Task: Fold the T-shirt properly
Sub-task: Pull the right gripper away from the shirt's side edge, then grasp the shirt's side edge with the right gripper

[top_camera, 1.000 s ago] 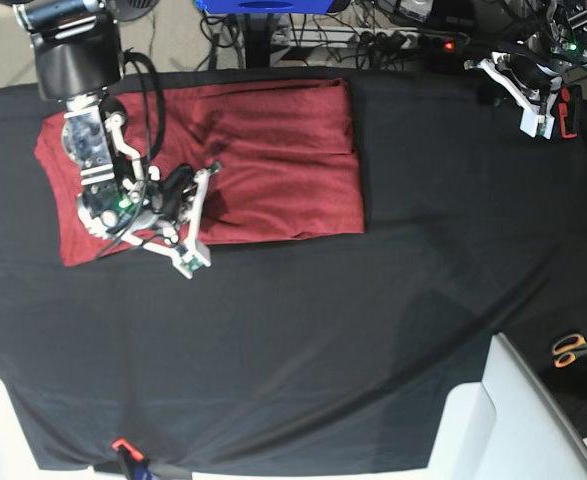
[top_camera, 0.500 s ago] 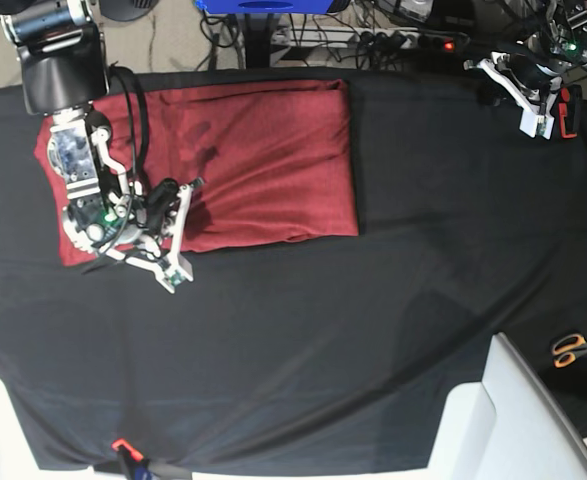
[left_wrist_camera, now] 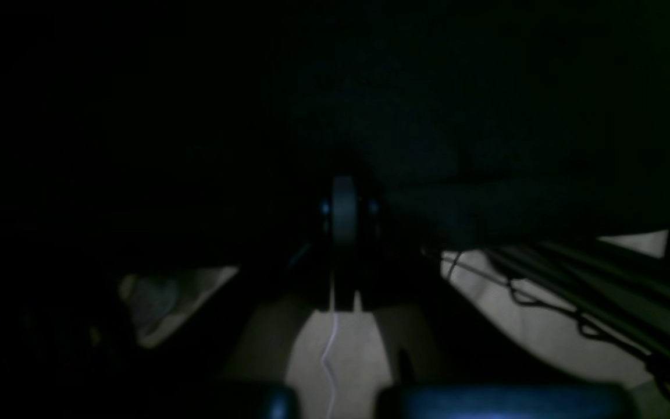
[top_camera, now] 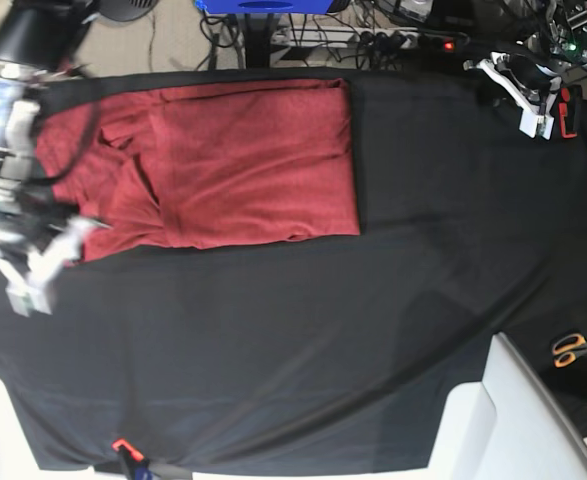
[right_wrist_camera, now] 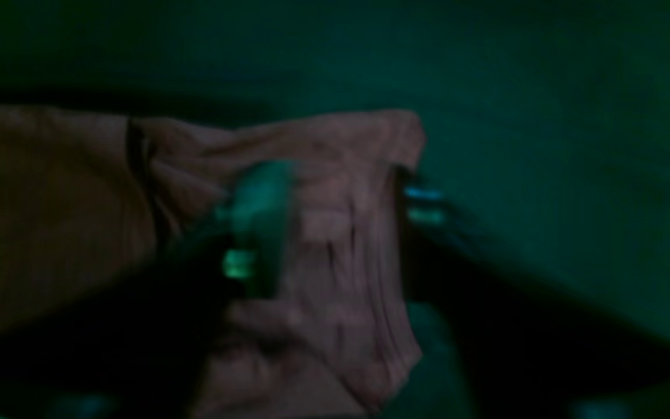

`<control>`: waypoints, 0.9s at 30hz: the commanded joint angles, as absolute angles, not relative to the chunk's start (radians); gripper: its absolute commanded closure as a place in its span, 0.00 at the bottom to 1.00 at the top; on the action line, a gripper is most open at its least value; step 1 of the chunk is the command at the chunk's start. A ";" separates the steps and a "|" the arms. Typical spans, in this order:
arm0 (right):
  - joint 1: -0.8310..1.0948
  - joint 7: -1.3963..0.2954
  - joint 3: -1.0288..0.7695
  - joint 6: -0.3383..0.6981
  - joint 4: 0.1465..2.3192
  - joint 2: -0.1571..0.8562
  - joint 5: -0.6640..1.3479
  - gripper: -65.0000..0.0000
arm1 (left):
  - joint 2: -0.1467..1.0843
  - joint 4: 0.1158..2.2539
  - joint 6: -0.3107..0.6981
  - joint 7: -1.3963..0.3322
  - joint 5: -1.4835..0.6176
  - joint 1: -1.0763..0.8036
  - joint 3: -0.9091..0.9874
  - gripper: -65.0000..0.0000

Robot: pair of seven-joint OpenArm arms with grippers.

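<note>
The brick-red T-shirt lies folded into a wide block at the back left of the black table cloth. Its left part is rumpled, with a corner drawn toward the front left. My right gripper is at the far left edge, blurred by motion. In the right wrist view a bunch of the shirt shows between the fingers of the right gripper. My left gripper rests at the back right corner, far from the shirt. In the dark left wrist view the left gripper looks closed and empty.
Orange-handled scissors lie at the right edge. A white panel stands at the front right. A red clip holds the cloth at the front edge. Cables and a power strip run behind the table.
My right arm has swung from over the shirt's left part out to the far left edge, leaving that part of the shirt behind. The left arm has not moved.
</note>
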State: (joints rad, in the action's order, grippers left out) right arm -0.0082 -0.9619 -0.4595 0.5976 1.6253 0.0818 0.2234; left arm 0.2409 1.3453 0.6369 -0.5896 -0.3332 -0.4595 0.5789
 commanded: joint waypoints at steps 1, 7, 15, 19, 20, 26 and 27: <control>-0.050 -0.986 -0.516 0.654 1.603 0.108 0.272 0.27 | 0.252 1.339 0.639 -0.610 -0.317 -0.466 0.581 1.00; -0.137 -1.130 -0.814 0.698 1.171 0.289 0.536 0.00 | 0.251 1.334 0.639 -0.608 -0.320 -0.464 0.581 1.00; -0.090 -1.109 -0.825 0.698 0.860 0.426 0.711 0.00 | 0.251 1.334 0.639 -0.608 -0.318 -0.469 0.581 1.00; -0.073 -1.109 -0.710 0.698 0.860 0.407 0.783 0.00 | 0.249 1.337 0.639 -0.608 -0.323 -0.466 0.581 1.00; -0.071 -1.109 -0.685 0.698 0.860 0.395 0.797 0.00 | 0.249 1.339 0.639 -0.608 -0.323 -0.466 0.579 1.00; -0.045 -1.106 -0.572 0.698 0.862 0.331 0.800 0.00 | 0.249 1.334 0.639 -0.608 -0.323 -0.470 0.581 1.00; -0.044 -1.104 -0.550 0.698 0.862 0.325 0.800 0.00 | 0.249 1.334 0.639 -0.608 -0.323 -0.470 0.581 1.00</control>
State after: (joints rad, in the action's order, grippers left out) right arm -0.0437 -1.0653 -0.5594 0.7132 0.8639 0.3309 0.8467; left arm 0.2436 1.3327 0.6376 -0.5831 -0.3439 -0.4580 0.5793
